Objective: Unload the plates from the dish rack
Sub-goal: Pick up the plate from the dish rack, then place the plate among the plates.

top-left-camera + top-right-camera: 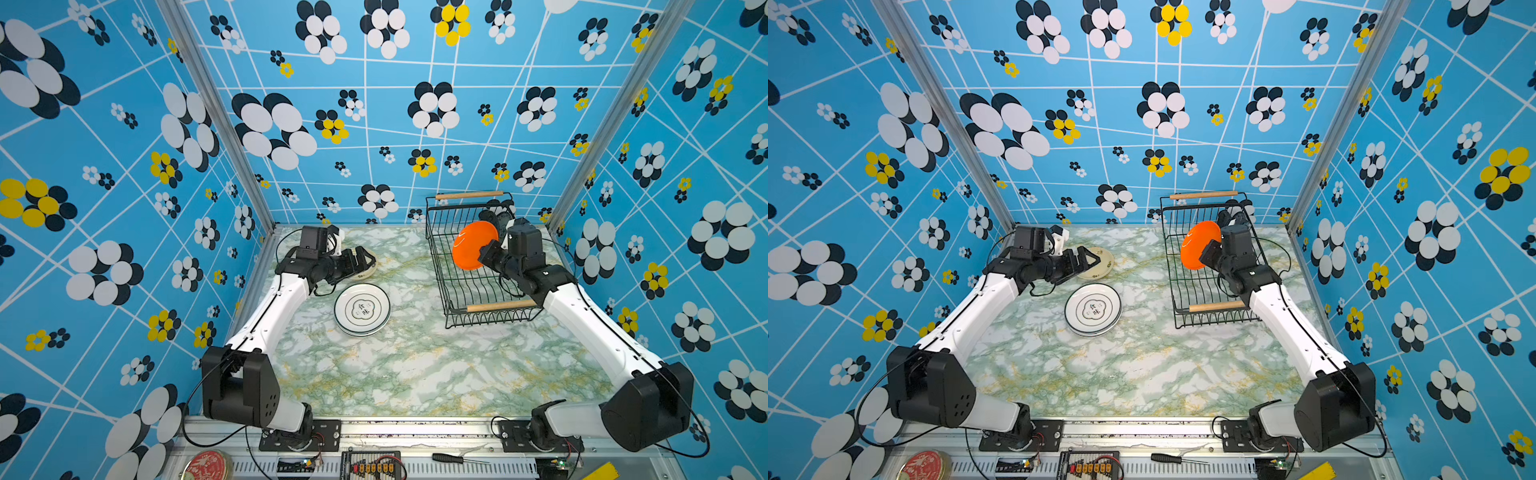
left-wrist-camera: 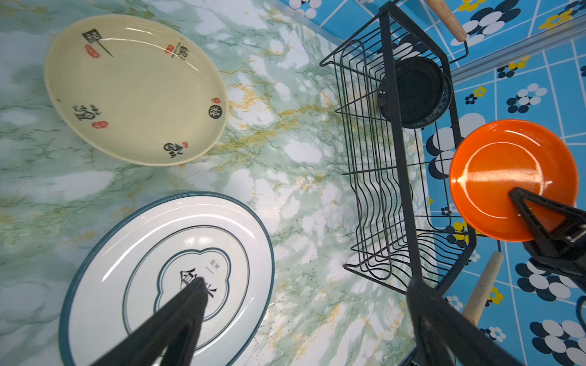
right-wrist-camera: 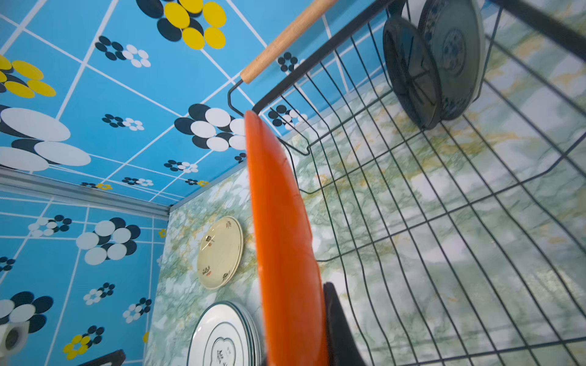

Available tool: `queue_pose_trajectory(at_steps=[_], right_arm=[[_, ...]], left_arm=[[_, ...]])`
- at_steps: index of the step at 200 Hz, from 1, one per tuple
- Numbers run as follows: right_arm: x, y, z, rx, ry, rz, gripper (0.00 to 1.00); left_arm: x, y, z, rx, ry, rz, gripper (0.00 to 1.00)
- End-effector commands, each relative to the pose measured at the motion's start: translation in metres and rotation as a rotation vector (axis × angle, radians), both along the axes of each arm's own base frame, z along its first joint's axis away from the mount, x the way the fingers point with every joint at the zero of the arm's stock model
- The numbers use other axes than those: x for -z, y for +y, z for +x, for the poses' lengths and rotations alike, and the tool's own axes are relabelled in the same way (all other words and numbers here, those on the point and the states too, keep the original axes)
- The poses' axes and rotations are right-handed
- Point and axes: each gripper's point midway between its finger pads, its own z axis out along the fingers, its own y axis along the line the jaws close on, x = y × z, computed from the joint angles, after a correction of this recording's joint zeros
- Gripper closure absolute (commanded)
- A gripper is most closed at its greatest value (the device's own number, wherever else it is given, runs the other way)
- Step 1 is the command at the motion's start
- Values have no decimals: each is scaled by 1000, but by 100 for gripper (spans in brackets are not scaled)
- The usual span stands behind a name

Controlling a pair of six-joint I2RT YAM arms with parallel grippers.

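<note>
Two plates (image 3: 409, 73) are standing in the dish rack (image 1: 432, 249) beyond the right gripper (image 1: 484, 253), which is clamping an orange plate (image 1: 471, 243) on edge over it. The left gripper (image 1: 1092, 261) is hanging spread wide over a cream plate (image 2: 133, 88), beside white plates (image 1: 362, 308).

orange plate (image 1: 471, 245), black rack (image 1: 453, 291), green-veined table (image 1: 415, 365)

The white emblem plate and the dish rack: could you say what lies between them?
Only bare marbled tabletop separates the white emblem plate and the dish rack, as both top views show.
</note>
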Motion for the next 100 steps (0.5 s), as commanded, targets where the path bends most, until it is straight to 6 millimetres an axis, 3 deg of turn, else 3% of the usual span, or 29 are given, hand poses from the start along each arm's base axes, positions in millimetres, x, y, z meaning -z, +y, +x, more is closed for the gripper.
queue_pose_trajectory(at_steps=[1, 38, 100], right_arm=[[-16, 32, -3, -50, -44, 201, 100], [-11, 69, -9, -144, -17, 328, 100], [-4, 110, -11, -254, 24, 434, 100]], left_arm=[[-18, -19, 3, 42, -45, -38, 1], [-30, -40, -2, 91, -62, -86, 1], [-49, -65, -7, 154, -90, -165, 1]])
